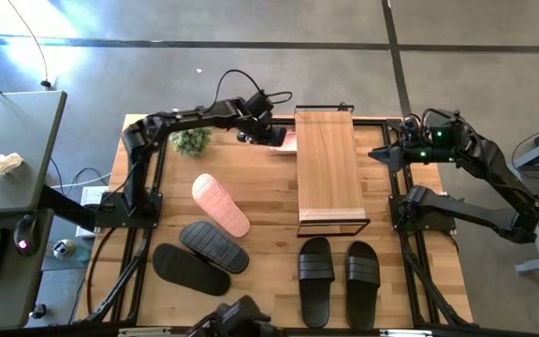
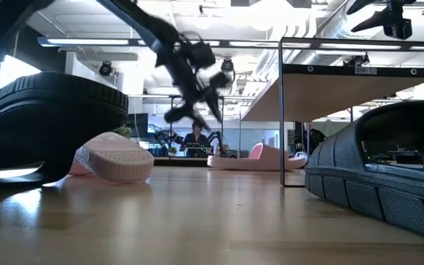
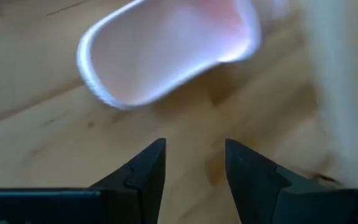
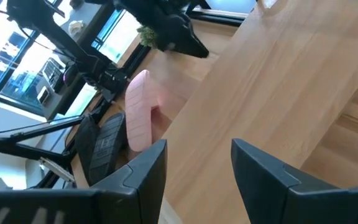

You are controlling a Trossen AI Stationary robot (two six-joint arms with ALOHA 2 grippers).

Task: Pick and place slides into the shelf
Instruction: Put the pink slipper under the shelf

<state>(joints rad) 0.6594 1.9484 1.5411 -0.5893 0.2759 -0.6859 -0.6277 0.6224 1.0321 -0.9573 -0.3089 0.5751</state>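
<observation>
Your left gripper [image 1: 271, 137] hangs at the far side of the table [image 1: 269, 201], just beside the shelf's [image 1: 327, 168] far left corner. Its fingers [image 3: 145, 168] stand apart with nothing between them, and bare wood shows through the gap. Just ahead of them lies one pale pink slide [image 3: 166, 53], resting on the table against the left edge of the shelf; from above only a sliver of it shows there.

Your right gripper [image 1: 388, 155] waits near the shelf's far right edge, fingers [image 4: 143, 171] parted and empty, looking across the plank top toward the left arm.

The shelf stands lengthwise at the middle of the table with nothing on its plank. The second pink slide [image 1: 221, 205] lies sole-up left of the shelf, angled toward the near edge. Two black slides sole-up [image 1: 204, 257] lie overlapping near the table's left front, and two black slides strap-up [image 1: 338, 278] sit side by side in front of the shelf's near end. A small green plant [image 1: 191, 140] sits by the left arm.

You will find no readable brand, label or writing on the slides or shelf; a small tag on the shelf's frame in the low view is too small to make out.
</observation>
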